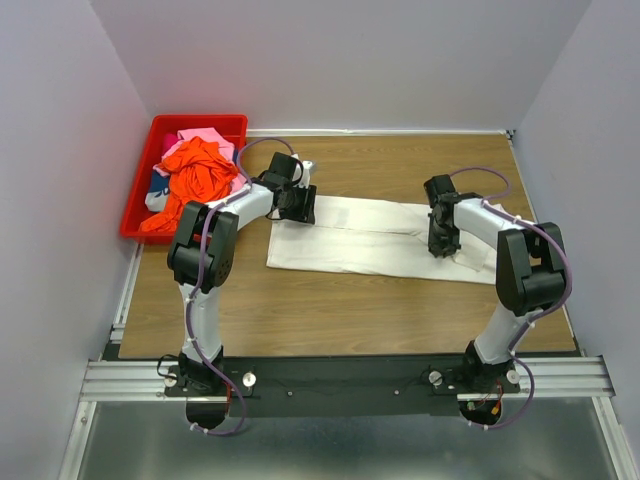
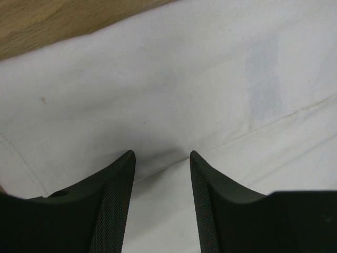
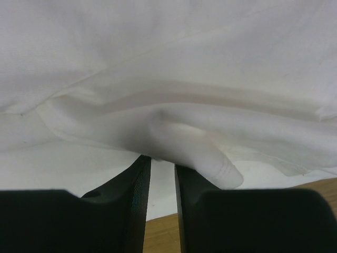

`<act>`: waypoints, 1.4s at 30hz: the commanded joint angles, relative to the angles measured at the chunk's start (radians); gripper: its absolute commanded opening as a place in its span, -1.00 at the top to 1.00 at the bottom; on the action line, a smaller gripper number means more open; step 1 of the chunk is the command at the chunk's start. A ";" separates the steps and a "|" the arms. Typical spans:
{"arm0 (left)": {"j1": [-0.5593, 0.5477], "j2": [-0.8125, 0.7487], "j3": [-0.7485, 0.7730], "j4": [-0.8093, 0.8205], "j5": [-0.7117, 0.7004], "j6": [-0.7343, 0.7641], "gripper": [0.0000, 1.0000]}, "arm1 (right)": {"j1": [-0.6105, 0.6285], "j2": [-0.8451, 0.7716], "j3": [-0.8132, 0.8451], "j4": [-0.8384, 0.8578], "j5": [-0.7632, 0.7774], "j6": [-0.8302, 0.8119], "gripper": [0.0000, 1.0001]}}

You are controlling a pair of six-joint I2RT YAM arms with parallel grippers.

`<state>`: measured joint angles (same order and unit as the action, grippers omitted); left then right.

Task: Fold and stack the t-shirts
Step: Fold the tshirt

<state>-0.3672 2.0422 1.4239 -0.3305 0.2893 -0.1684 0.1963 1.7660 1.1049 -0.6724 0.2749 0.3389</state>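
Note:
A large white t-shirt (image 1: pixel 370 235) lies flat on the wooden table, folded into a long band. My left gripper (image 1: pixel 297 205) sits over its left end. In the left wrist view that gripper (image 2: pixel 160 154) is open, its tips resting on the white cloth (image 2: pixel 174 79) with nothing pinched. My right gripper (image 1: pixel 440 245) is over the shirt's right part. Its jaws (image 3: pixel 162 158) stand narrow, closing on a raised fold of the white cloth (image 3: pixel 184 139) at their tips. An orange-red t-shirt (image 1: pixel 195 170), a pink one (image 1: pixel 205 135) and a dark patterned one (image 1: pixel 160 187) lie heaped in the bin.
A red plastic bin (image 1: pixel 137 200) stands at the table's far left corner against the wall. Bare wood (image 1: pixel 340 310) lies between the shirt and the arm bases. Grey walls close in the table on three sides.

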 commanded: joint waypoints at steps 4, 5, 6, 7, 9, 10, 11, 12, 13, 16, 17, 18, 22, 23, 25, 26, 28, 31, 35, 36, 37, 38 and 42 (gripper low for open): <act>-0.004 -0.033 -0.023 -0.021 0.001 -0.005 -0.09 | -0.005 0.046 0.038 0.046 0.018 -0.015 0.44; -0.004 -0.034 -0.026 -0.018 0.001 -0.008 -0.09 | -0.005 0.047 0.038 0.048 0.017 -0.015 0.45; -0.004 -0.036 -0.031 -0.018 0.001 -0.006 -0.09 | -0.005 0.050 0.038 0.051 0.017 -0.018 0.46; -0.004 -0.037 -0.031 -0.018 0.001 -0.008 -0.09 | -0.003 0.055 0.038 0.053 0.015 -0.020 0.49; -0.004 -0.039 -0.036 -0.013 0.001 -0.008 -0.09 | -0.005 0.059 0.033 0.057 0.012 -0.020 0.56; -0.004 -0.039 -0.037 -0.013 0.001 -0.011 -0.08 | -0.003 0.059 0.033 0.059 0.010 -0.020 0.58; -0.004 -0.039 -0.039 -0.013 0.002 -0.010 -0.08 | -0.005 0.058 0.033 0.059 0.010 -0.020 0.60; -0.004 -0.039 -0.039 -0.013 0.004 -0.010 -0.09 | -0.005 0.056 0.033 0.059 0.010 -0.020 0.60; -0.004 -0.040 -0.040 -0.013 0.002 -0.010 -0.08 | -0.003 0.047 0.033 0.059 0.010 -0.020 0.62; -0.003 -0.036 -0.036 -0.013 0.005 -0.010 -0.09 | -0.005 0.023 0.033 0.057 0.003 -0.021 0.75; -0.004 -0.036 -0.036 -0.013 0.004 -0.010 -0.09 | -0.003 0.009 0.035 0.057 0.004 -0.023 0.78; -0.004 -0.033 -0.033 -0.015 0.004 -0.010 -0.08 | -0.003 0.001 0.032 0.056 -0.002 -0.024 0.80; -0.004 -0.028 -0.026 -0.018 0.007 -0.008 -0.09 | -0.003 -0.045 0.021 0.043 -0.032 -0.023 0.99; -0.004 -0.027 -0.026 -0.018 0.007 -0.008 -0.09 | -0.005 -0.059 0.018 0.042 -0.036 -0.020 0.99; -0.004 -0.025 -0.023 -0.018 0.005 -0.008 -0.09 | -0.003 -0.086 0.010 0.034 -0.045 -0.017 0.99; -0.004 -0.022 -0.023 -0.019 0.008 -0.010 -0.09 | -0.005 -0.092 0.007 0.030 -0.049 -0.018 0.99; -0.004 -0.019 -0.022 -0.019 0.011 -0.008 -0.09 | -0.003 -0.105 0.007 0.016 -0.062 -0.021 0.99; -0.004 -0.013 -0.017 -0.022 0.013 -0.006 -0.09 | -0.005 -0.114 0.010 -0.015 -0.097 -0.028 0.99; -0.004 -0.011 -0.011 -0.027 0.013 -0.006 -0.08 | -0.005 -0.117 0.012 -0.058 -0.180 -0.047 0.99; -0.004 -0.008 -0.011 -0.027 0.014 -0.005 -0.09 | -0.005 -0.117 0.012 -0.075 -0.221 -0.054 0.99; -0.004 -0.007 -0.008 -0.027 0.013 -0.005 -0.09 | -0.003 -0.115 0.010 -0.081 -0.242 -0.055 0.99; -0.004 -0.005 -0.006 -0.028 0.014 -0.003 -0.09 | -0.003 -0.115 0.009 -0.087 -0.264 -0.063 0.99; -0.004 -0.001 -0.005 -0.030 0.016 -0.003 -0.09 | -0.005 -0.106 0.012 -0.124 -0.333 -0.072 0.99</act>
<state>-0.3672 2.0308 1.4075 -0.3267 0.2897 -0.1730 0.1963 1.6695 1.1240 -0.7315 0.0494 0.2867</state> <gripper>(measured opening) 0.543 0.006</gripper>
